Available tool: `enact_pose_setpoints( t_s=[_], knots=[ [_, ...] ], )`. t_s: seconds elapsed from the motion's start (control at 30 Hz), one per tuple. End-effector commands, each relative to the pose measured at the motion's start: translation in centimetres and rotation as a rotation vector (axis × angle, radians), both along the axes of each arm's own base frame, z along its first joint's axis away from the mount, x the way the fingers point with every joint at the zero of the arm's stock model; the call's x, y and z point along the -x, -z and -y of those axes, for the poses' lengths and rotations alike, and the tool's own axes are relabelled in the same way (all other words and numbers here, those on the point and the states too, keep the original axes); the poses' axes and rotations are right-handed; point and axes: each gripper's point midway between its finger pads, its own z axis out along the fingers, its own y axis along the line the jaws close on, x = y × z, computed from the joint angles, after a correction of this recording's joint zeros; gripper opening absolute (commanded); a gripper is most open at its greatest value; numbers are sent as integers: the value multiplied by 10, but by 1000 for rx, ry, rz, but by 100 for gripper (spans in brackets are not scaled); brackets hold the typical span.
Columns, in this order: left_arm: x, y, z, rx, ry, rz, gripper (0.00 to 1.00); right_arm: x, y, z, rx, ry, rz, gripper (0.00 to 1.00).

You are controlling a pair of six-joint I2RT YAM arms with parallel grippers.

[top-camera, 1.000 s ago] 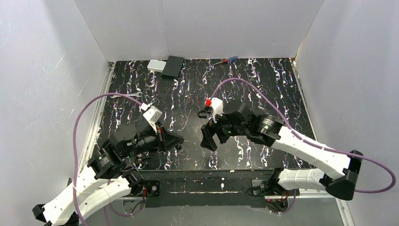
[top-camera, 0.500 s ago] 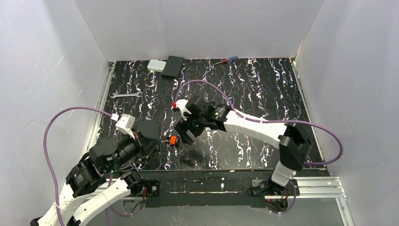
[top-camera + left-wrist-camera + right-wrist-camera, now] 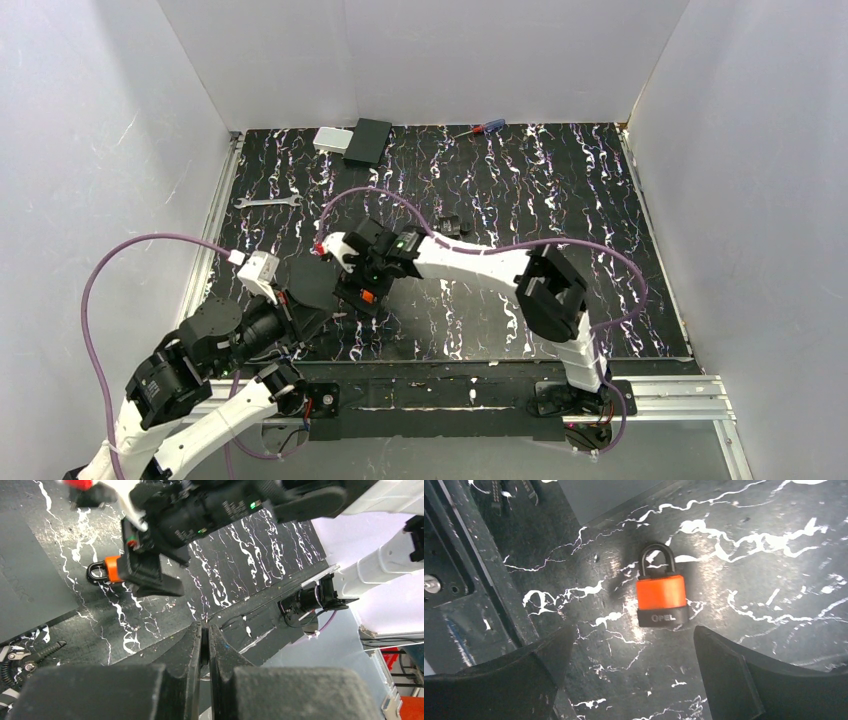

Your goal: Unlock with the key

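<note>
At the near left of the counter (image 3: 560,190), the orange padlock (image 3: 661,597) is being framed from above by the right pincer (image 3: 633,630). Its fingers are being held wide apart, one on each side of the lock and touching nothing. The lock is lying flat on the counter, so a grasp of its body is presumably being lined up to steady it. Just to the near left of the lock, the left pincer (image 3: 204,630) is being held pressed together. A thin silvery sliver, taken to be the key (image 3: 206,621), is being pinched at its tips, probably so that it can be pushed into the keyhole once the lock is gripped. The keyhole itself is not being shown in any view.
</note>
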Motion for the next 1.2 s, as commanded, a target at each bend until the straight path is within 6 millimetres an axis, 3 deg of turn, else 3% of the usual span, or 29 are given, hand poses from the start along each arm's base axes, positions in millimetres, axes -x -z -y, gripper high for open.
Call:
enact_pose_setpoints(
  t_s=[0.0, 0.27, 0.63, 0.83, 0.97, 1.07, 1.17],
  knots=[
    [9, -5, -4, 10, 17, -14, 0, -9, 11, -3, 73, -32, 83, 98],
    [14, -3, -1, 4, 42, -49, 0, -30, 33, -8, 132, -9, 152, 96],
    [17, -3, 8, -30, 93, -77, 0, -13, 51, -24, 83, -66, 26, 83],
    [16, -4, 9, -29, 92, -82, 0, -13, 47, -37, 25, -67, -43, 74],
    [15, -5, 10, -33, 93, -85, 0, -14, 57, -30, 47, -55, -64, 65],
    [13, -6, 11, -36, 92, -82, 0, -13, 62, -22, 71, -55, -62, 68],
    [11, -6, 13, -39, 94, -77, 0, -15, 58, -17, 72, -62, -53, 80]
  ],
)
